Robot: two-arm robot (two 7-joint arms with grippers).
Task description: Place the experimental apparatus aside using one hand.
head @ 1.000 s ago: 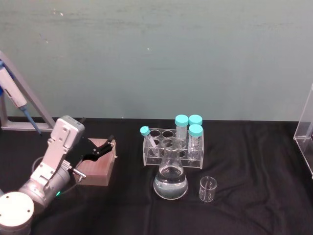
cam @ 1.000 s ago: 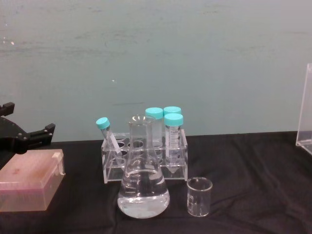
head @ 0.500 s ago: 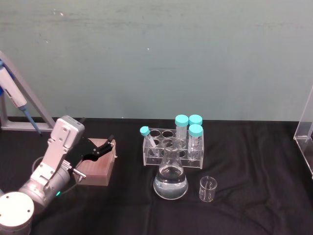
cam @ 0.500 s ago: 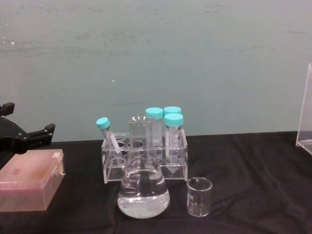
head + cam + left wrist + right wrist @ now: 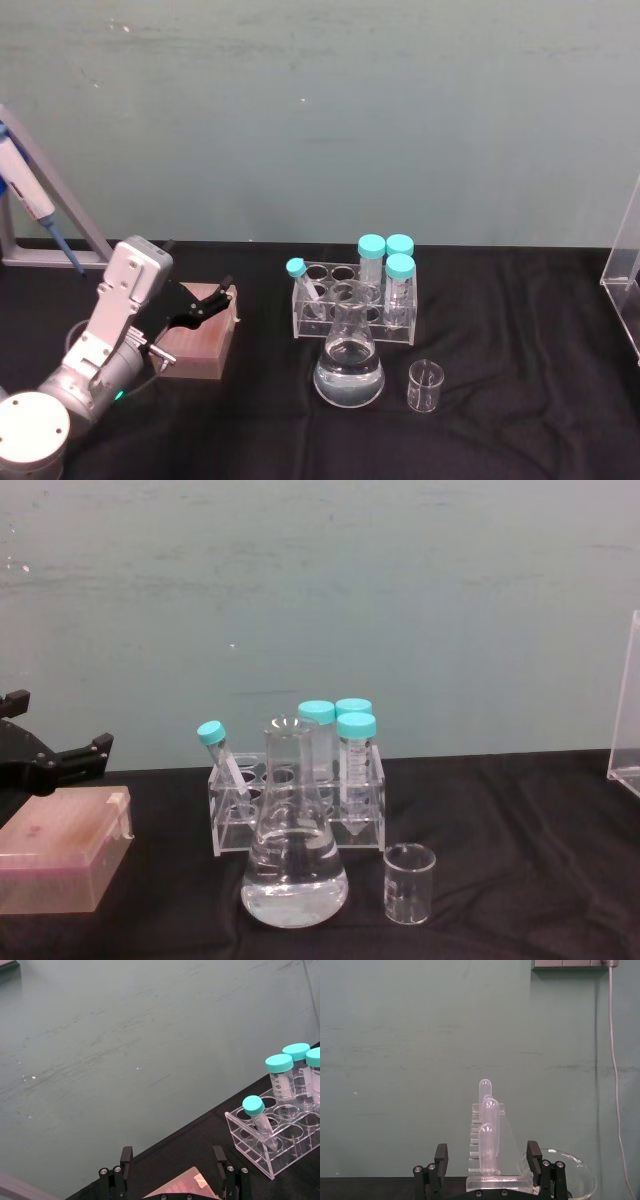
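The left arm rises from the lower left corner of the head view, its silver wrist angled up and forward. The left gripper points forward and to the right, held low, its 2 black fingers spread with a clear gap between them. In the chest view it comes in at the left edge, fingers parted. The right gripper faces level ahead, both fingertips wide apart.
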